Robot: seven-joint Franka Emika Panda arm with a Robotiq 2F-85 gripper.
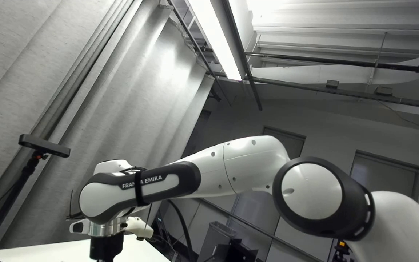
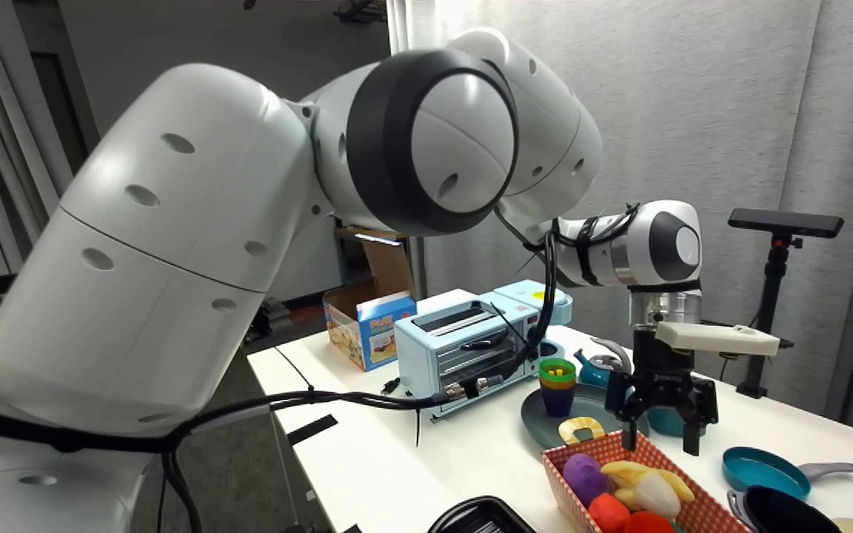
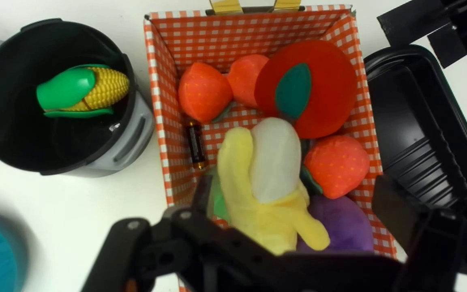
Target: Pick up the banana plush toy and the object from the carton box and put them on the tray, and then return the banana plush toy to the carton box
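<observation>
By the left wall of the checked carton box [image 3: 161, 105], in the wrist view, lies a small battery [image 3: 196, 146] (perhaps the task's unnamed object), which likely calls for its own, narrower pinch. Next comes the banana plush toy [image 3: 264, 211], inside the same box, the gripper [image 3: 296, 198] above it, jaws spread wide and holding nothing. Best to center on the toy's body, drop straight and squeeze softly, leaving the strawberry plush [image 3: 339, 166] and purple plush [image 3: 345, 227] behind. Farther right, the tray [image 3: 395, 117] sits just beside the box.
</observation>
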